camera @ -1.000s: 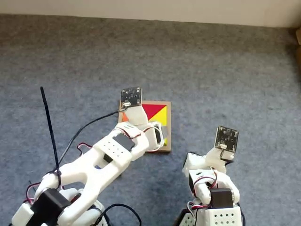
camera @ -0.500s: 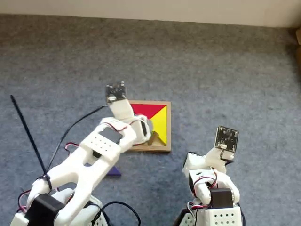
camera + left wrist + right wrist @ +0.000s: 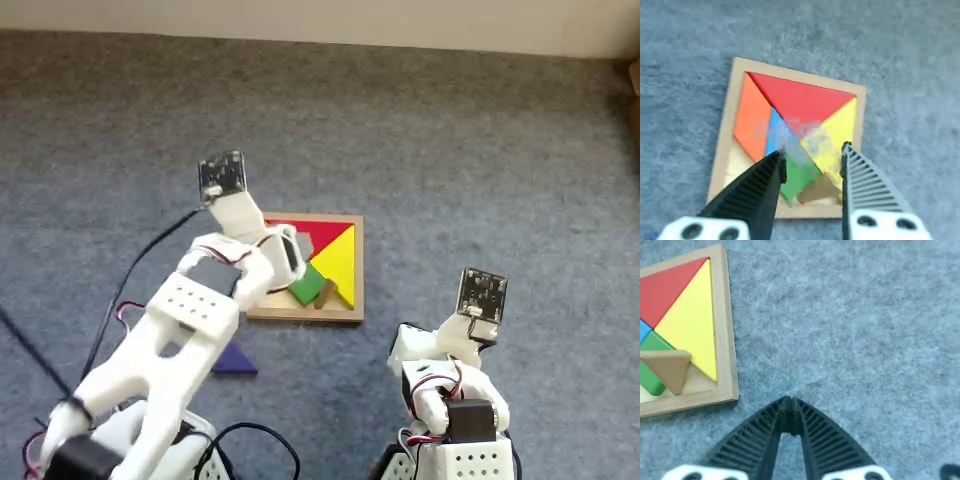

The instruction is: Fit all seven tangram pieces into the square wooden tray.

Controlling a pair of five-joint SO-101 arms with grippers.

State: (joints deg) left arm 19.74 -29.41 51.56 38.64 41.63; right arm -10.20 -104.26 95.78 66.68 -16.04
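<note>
A purple triangle (image 3: pixel 236 360) lies off the tray (image 3: pixel 358 270), beyond its near-left corner. The left arm stretches over the tray's left half, left pincer (image 3: pixel 813 154) spread and empty above its middle. Right of the tray, the right arm sits folded back, right pincer (image 3: pixel 789 401) pressed together.

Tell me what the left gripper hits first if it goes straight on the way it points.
The left gripper would likely meet the green wooden piece in the square wooden tray first; depth beyond its open fingers is unclear.
</note>
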